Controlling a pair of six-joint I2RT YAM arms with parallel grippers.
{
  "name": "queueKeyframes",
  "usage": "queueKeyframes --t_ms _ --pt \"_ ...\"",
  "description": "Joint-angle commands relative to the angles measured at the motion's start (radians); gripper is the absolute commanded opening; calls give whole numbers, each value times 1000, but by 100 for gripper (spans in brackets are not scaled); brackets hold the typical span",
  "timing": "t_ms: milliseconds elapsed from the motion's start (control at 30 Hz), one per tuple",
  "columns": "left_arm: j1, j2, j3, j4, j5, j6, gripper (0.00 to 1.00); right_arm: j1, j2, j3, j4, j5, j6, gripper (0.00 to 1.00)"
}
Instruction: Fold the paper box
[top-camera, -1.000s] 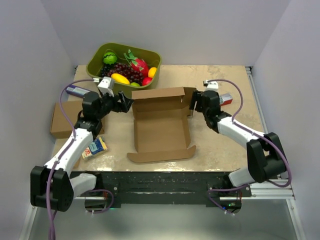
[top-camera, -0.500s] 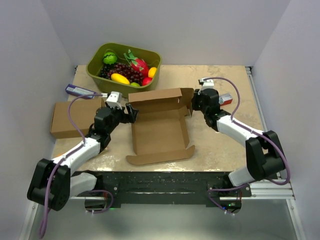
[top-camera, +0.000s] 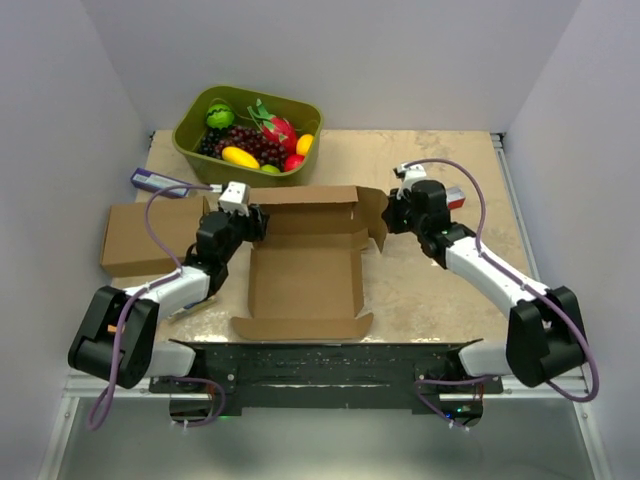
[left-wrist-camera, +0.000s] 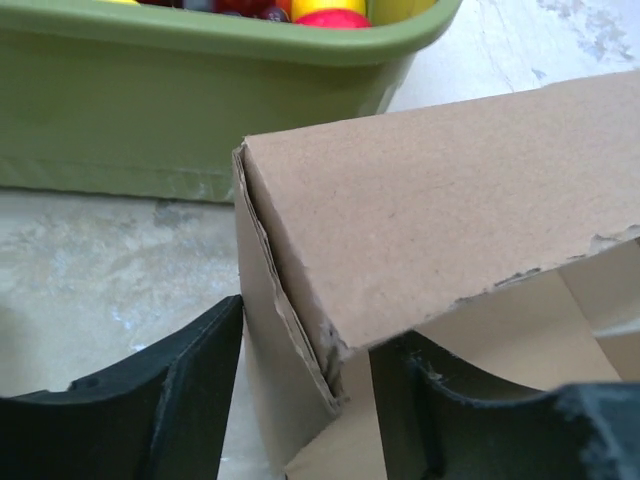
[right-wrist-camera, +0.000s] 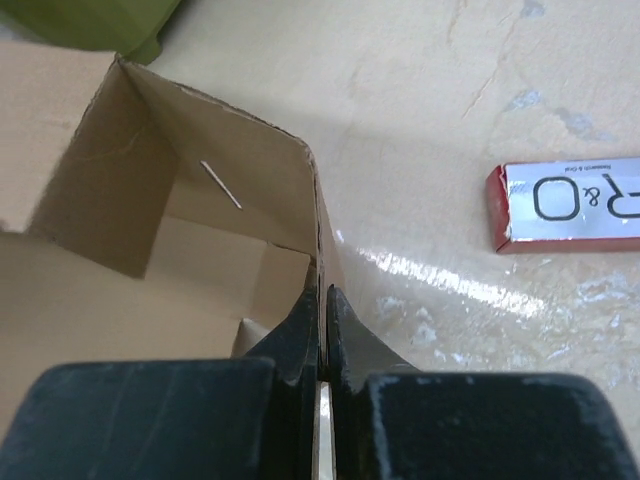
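The paper box (top-camera: 305, 275) is lying open at the centre of the surface (top-camera: 440, 150), now sitting further left & nearer than 0.5 s ago. It is also squared up w/ the near edge rather than skewed. Its far wall is standing up and the near flap is lying flat. The left gripper (top-camera: 257, 222) is at the far-left corner, closer in than before. Its fingers (left-wrist-camera: 170, 400) are spread, straddling the corner wall. The right gripper (top-camera: 388, 213) is pinching the box's right side flap, w/ fingers pressed together on the thin card edge. The green tub (left-wrist-camera: 150, 110) is sitting just beyond the far-left corner. The red carton (right-wrist-camera: 570, 205) is lying right of the flap, and the other brown box (top-camera: 135, 235) is resting at far left, unmoved.
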Motion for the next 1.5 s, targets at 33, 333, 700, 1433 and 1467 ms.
queueKeyframes --t_ms 33,333,700,1433,1467 --pt "9 -8 -9 115 -2 87 50 -1 -109 10 -161 -249 -51 0" --pt "87 -36 -38 137 18 86 49 -1 -197 82 -258 -546 -65 0" --pt "130 -49 -58 142 32 78 51 3 -162 173 -425 -798 -186 0" --pt "-103 -493 -190 -51 -238 -74 69 15 36 246 -329 -458 -257 0" --pt "-105 -493 -190 -61 -215 -83 69 15 35 245 -318 -432 -249 0"
